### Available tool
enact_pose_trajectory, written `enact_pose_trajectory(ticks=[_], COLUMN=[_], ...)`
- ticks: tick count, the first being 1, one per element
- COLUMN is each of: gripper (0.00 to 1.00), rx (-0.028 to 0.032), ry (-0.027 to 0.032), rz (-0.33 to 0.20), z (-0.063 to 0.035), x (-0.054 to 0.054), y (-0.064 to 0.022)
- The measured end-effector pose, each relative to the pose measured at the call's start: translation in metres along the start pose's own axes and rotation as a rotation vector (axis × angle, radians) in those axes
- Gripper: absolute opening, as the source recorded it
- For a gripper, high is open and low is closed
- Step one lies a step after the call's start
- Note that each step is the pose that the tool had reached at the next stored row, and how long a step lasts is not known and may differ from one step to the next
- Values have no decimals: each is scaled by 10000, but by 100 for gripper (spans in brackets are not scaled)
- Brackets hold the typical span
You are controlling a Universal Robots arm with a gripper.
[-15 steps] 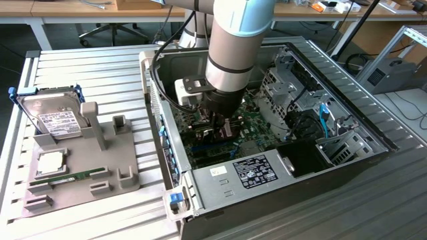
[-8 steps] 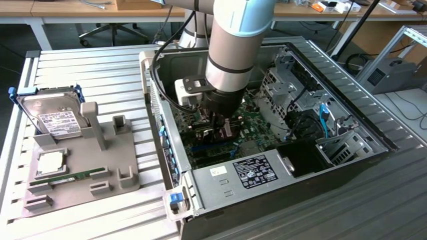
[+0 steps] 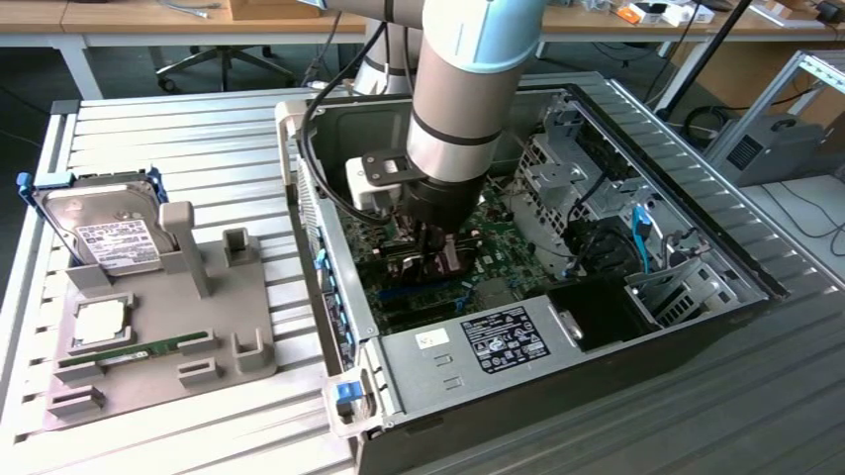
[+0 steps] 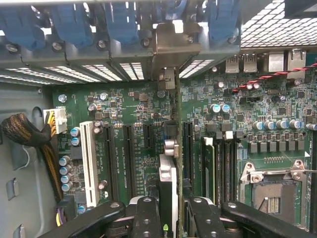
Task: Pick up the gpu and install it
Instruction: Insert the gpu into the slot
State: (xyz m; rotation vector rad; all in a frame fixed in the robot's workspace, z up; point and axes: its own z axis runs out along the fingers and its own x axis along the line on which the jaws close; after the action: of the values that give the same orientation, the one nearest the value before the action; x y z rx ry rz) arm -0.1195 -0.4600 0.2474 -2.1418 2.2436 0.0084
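Note:
My gripper is down inside the open computer case, just above the green motherboard. Its black fingers are shut on the gpu, which the wrist view shows edge-on as a thin upright card. The card's silvery bracket reaches the row of rear slot openings with blue clips. The gpu stands in line with a long black expansion slot. I cannot tell whether its lower edge sits in the slot. In the exterior view the arm hides most of the card.
Outside the case, at the exterior view's left, a grey fixture holds a hard drive, a processor chip and a green memory stick. Inside are a power supply, drive cage, processor socket, white slot and cable bundle.

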Motion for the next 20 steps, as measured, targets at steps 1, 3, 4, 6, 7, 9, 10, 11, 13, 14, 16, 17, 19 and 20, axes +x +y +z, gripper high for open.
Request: enact_pose_trajectory(ticks=[1,3,4,6,7,9,10,11,13,14,16,17,19,20], gripper=[27,27,27,27,27,27,27,27,27,27,27,27,27,27], rx=[-1,-1,-1,-2,-3,-5,-6,-8,-9,-9,-11,-11,-11,-12], ry=[-1,-1,0,-2,-8,-20,-28,-36,-49,-53,-61,-60,-59,-59], rz=[-14,-17,-17,-36,-59,-95,-113,-134,-178,-197,-241,-241,-241,-242], z=[0,0,0,0,0,-1,-1,0,0,0,1,1,1,0], x=[0,0,0,0,0,0,0,0,0,0,0,-1,-1,-1], y=[0,0,0,0,-1,-2,-3,-5,-7,-9,-20,-21,-22,-22])
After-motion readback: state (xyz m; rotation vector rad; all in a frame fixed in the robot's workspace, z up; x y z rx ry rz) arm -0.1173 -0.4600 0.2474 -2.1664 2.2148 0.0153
